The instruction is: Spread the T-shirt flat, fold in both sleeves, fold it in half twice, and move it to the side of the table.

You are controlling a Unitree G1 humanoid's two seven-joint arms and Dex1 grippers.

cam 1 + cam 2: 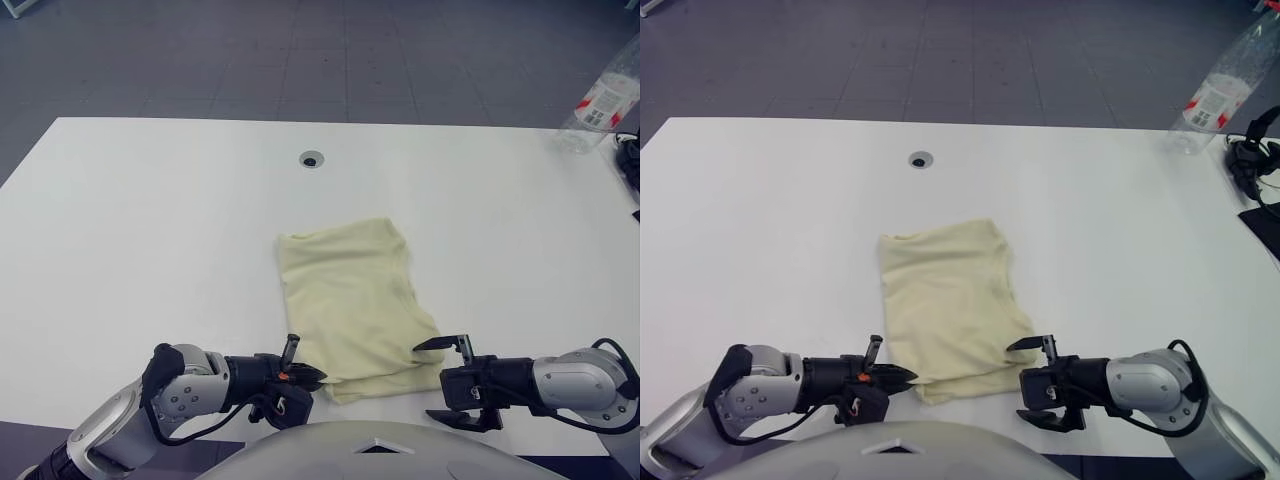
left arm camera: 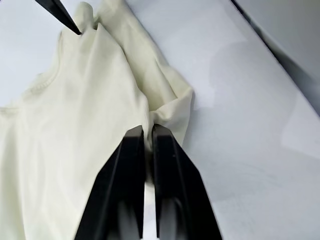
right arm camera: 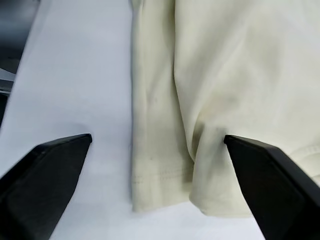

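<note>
A pale yellow T-shirt (image 1: 352,300) lies folded into a narrow rectangle near the front middle of the white table (image 1: 140,230). My left gripper (image 1: 318,377) sits at the shirt's near left corner, shut on a pinch of its edge; in the left wrist view the cloth (image 2: 85,100) bunches up into the closed fingertips (image 2: 136,145). My right gripper (image 1: 432,380) stands open at the near right corner. One of its fingers is above the shirt's hem (image 3: 165,175) and the other beside it over bare table.
A clear plastic bottle (image 1: 600,105) lies at the far right corner. Black cables and a headset (image 1: 1250,155) sit at the right edge. A round cable hole (image 1: 312,159) is behind the shirt. Wide bare table lies left and right of the shirt.
</note>
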